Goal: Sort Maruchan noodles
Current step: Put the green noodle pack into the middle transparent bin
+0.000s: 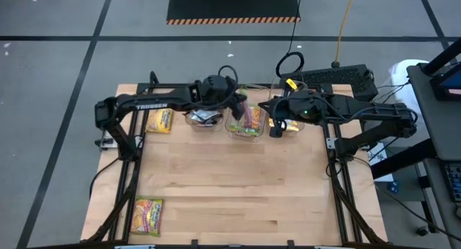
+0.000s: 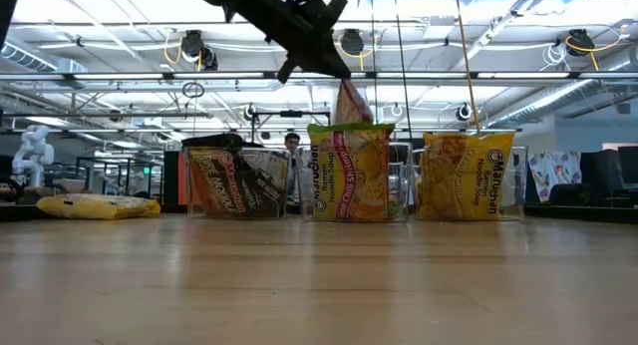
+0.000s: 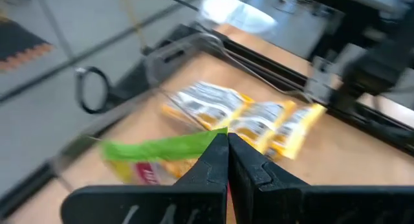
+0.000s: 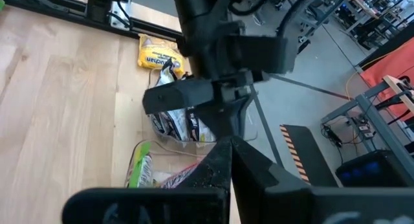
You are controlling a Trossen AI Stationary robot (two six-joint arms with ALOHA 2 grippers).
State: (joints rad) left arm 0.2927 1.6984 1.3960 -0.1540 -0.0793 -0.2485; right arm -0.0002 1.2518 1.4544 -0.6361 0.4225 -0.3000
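Left arm reaches across the back of the table, "TROSSEN" readable on its link in the high view. Left gripper [image 2: 339,74] hangs over the middle bin [image 1: 245,128], fingers [image 3: 217,160] pinched shut on the top edge of a lime-green/pink packet [image 2: 351,104], which dangles just above the packets already standing in that bin. Right arm comes in from the right side; right gripper [image 1: 276,127] sits at the right bin [image 1: 295,124], fingers clamped together, nothing visibly held.

Three clear bins in a row at the back, seen from the low view: left bin [image 2: 237,183] holds black packets [image 2: 235,181], middle holds green ones [image 2: 351,172], right holds yellow ones [image 2: 467,175]. "Maruchan" and "Noodle Soup" legible on the yellow; "Chili" partly legible on the green.

Loose packets: one yellow packet [image 1: 160,121] just left of the bins, another [image 1: 148,216] at the table's near-left corner, print too small to read.
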